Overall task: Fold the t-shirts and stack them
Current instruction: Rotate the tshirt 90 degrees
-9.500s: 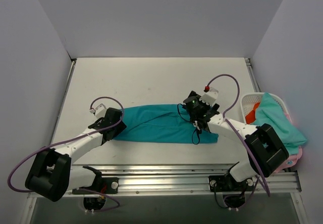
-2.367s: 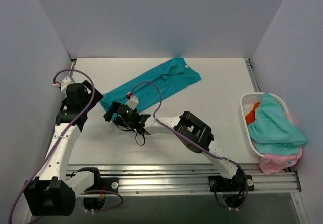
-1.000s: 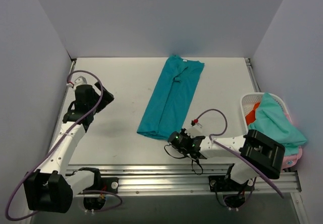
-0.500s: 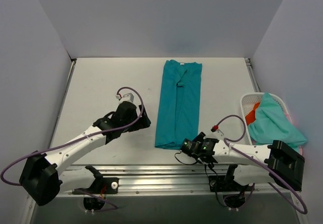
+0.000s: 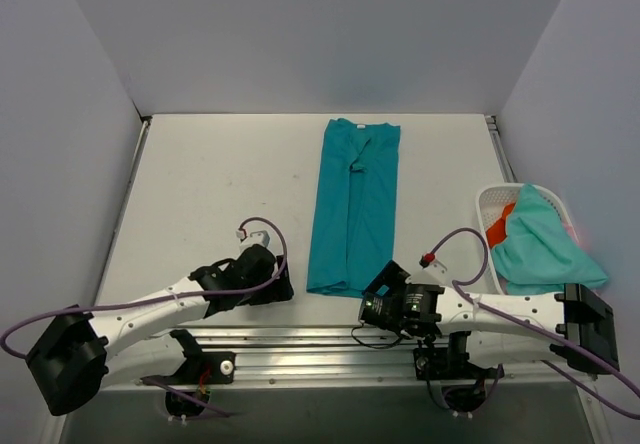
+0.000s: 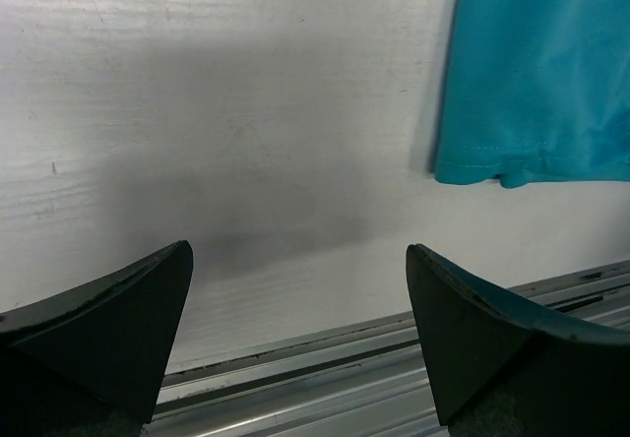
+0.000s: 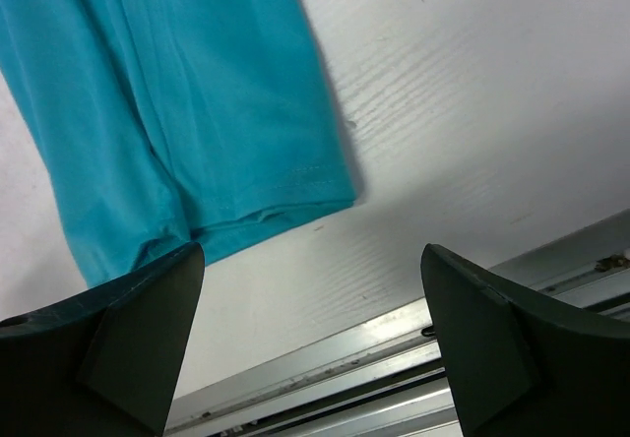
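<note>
A deep teal t-shirt (image 5: 354, 204), folded into a long narrow strip, lies flat on the table and runs from the back middle to near the front edge. My right gripper (image 5: 370, 309) is open just right of the strip's near hem with nothing between its fingers. In the right wrist view the hem (image 7: 197, 201) lies just beyond the open gripper (image 7: 311, 260). My left gripper (image 5: 282, 288) is open and low over the table just left of the hem. The left wrist view shows the shirt's corner (image 6: 536, 83) to the upper right of the open gripper (image 6: 299, 260). More t-shirts, aqua (image 5: 540, 242) and orange-red (image 5: 503, 222), fill the basket.
A white lattice basket (image 5: 487, 202) stands at the table's right edge, its near part hidden by my right arm. An aluminium rail (image 5: 300, 339) runs along the near edge, close under both grippers (image 6: 394, 378) (image 7: 394, 358). Grey walls enclose the table on three sides.
My right gripper has opened, let go of the teal shirt's near hem and drawn back toward the rail. The left arm has swung down to the near edge beside the hem.
</note>
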